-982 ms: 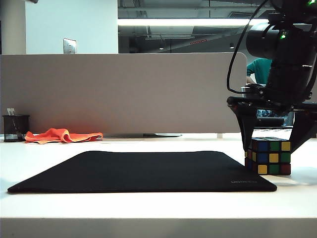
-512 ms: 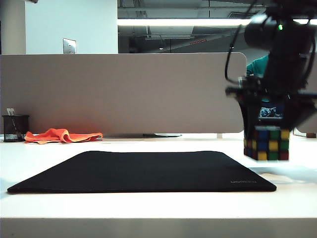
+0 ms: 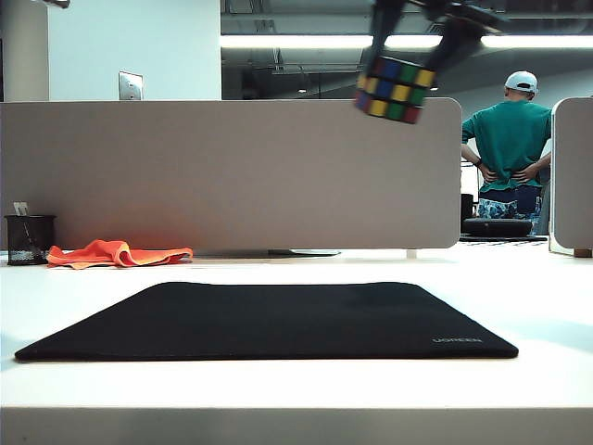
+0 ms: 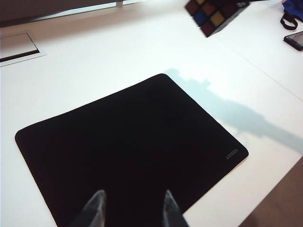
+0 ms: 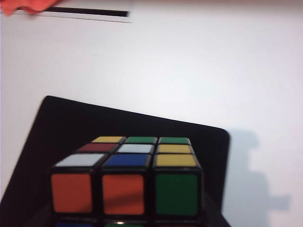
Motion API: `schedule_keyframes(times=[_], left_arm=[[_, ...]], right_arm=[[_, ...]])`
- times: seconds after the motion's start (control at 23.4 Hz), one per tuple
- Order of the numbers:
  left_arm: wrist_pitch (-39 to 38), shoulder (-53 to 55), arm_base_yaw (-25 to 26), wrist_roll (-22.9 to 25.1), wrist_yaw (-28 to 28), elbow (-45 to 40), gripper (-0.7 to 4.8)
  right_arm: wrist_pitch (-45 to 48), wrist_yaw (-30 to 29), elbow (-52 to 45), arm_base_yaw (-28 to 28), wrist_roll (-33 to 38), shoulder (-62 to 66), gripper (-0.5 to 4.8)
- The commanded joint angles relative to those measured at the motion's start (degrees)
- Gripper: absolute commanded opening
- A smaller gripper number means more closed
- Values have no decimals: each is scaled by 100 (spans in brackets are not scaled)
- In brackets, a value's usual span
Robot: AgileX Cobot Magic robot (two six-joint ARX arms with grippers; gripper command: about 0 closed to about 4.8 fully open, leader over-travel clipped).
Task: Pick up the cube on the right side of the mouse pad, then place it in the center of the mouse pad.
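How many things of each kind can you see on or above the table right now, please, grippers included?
Cube: 1, held in the air by the right gripper
Mouse pad: 1
Orange cloth: 1
Black mesh pen cup: 1
Grippers: 2, right gripper and left gripper
Total: 6

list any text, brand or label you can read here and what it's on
"UGREEN": small grey lettering at the near right corner of the black mouse pad, also visible in the left wrist view.
Nothing else is readable: the cube has only coloured stickers, and the wall plate shows no legible marking.
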Motion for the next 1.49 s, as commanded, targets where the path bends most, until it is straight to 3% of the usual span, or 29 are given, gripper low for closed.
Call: schedule_keyframes(times=[0.04,0.34,0.6,0.64,0.81,1.07,1.11,1.2,1.24,1.32,1.37,1.49], left_arm=[[-7,-11,11,11,2,31,153],[-105,-9,9,7,0,31,152],[-107,-11,11,7,0,31,152],[-107,-11,9,4,0,31,152],[-111,-11,9,4,0,31,152],[-131,-11,9,4,0,31,152],[-131,-11,9,7,-2,31,152],[-131,-11,11,33,-7,31,152],[-131,-11,11,76,-15,31,151],[-149,-15,11,426,-345,31,152],[-149,-15,11,431,-573,31,152],[-151,-15,11,407,-859,31,144]], right_arm=[[85,15,4,361,-22,361,264],[511,26,4,1099,-616,1469,264],[575,142,2,1360,-905,2105,267],[573,142,2,1370,-903,2175,281],[483,129,2,1399,-903,2315,417],[415,269,4,1388,-901,1958,421],[420,533,4,1357,-903,1749,403],[387,1095,4,1187,-901,1154,280],[321,1095,4,1108,-887,1014,260],[-151,1154,4,662,-382,474,71],[-356,981,4,409,-365,229,35],[-584,881,0,-15,-616,-339,30]])
